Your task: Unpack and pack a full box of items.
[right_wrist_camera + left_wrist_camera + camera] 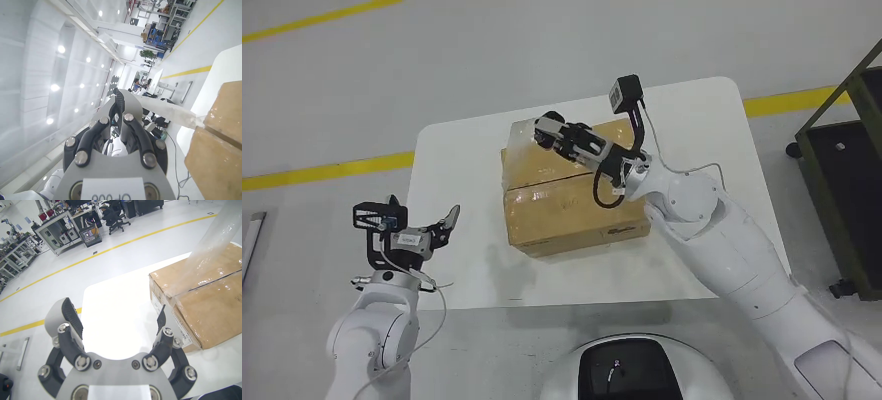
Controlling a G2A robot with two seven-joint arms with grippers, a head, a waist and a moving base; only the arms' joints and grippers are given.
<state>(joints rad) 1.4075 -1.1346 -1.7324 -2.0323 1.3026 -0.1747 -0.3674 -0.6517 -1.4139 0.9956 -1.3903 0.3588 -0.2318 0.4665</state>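
One brown cardboard box (pixel 572 195) lies taped shut in the top view, with the right gripper (pixel 547 130) over its far edge. In the left wrist view, the left gripper (pixel 115 308) hangs beside the box, spread wide and empty. In the right wrist view, the right gripper is pinched on a clear tape strip (pixel 170 110) that rises from the box's seam. This looks like the unsealing step, and the next move calls for pulling the strip free along the seam.

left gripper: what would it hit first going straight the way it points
The left gripper would probably pass above the table top and meet nothing near; the cardboard box sits just beside that line, depth unclear.

box (pixel 572 215) on table (pixel 692 130) | left jaws left of box | right jaws over box's far edge
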